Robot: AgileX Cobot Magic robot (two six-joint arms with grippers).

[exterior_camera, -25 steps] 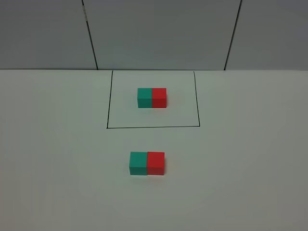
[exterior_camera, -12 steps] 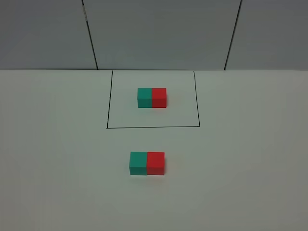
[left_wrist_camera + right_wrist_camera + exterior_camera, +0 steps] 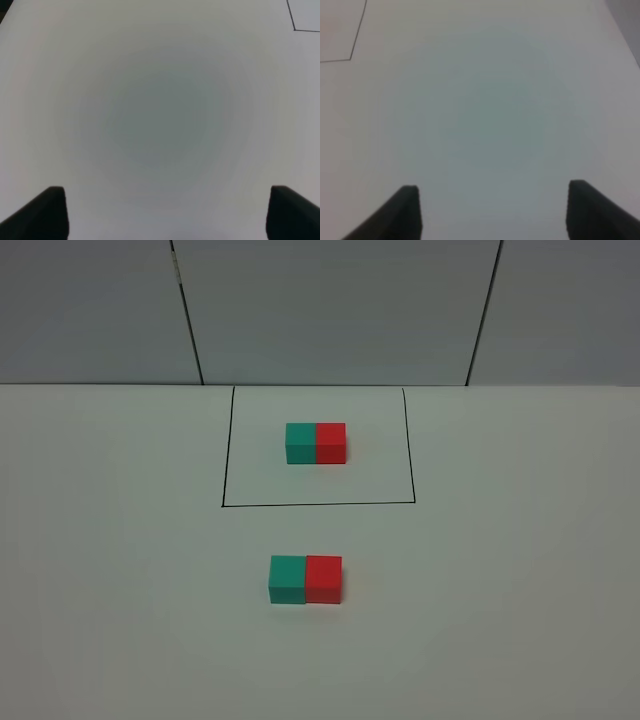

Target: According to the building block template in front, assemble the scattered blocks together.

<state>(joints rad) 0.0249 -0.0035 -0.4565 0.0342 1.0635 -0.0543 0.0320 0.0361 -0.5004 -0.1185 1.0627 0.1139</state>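
- Nothing has moved since the earlier frames.
- Left gripper (image 3: 162, 212): jaws apart, empty, over bare table (image 3: 110, 570).
- Teal cube (image 3: 287, 578) touches red cube (image 3: 324, 578), matching the framed template (image 3: 316, 443) behind; assembly looks done.
- Right gripper (image 3: 492, 210): jaws apart, empty.

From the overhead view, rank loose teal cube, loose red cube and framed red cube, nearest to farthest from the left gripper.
1. loose teal cube, left of its pair.
2. loose red cube, touching its right side.
3. framed red cube, farther back.
The left gripper is off that view, leftward: a judgement.
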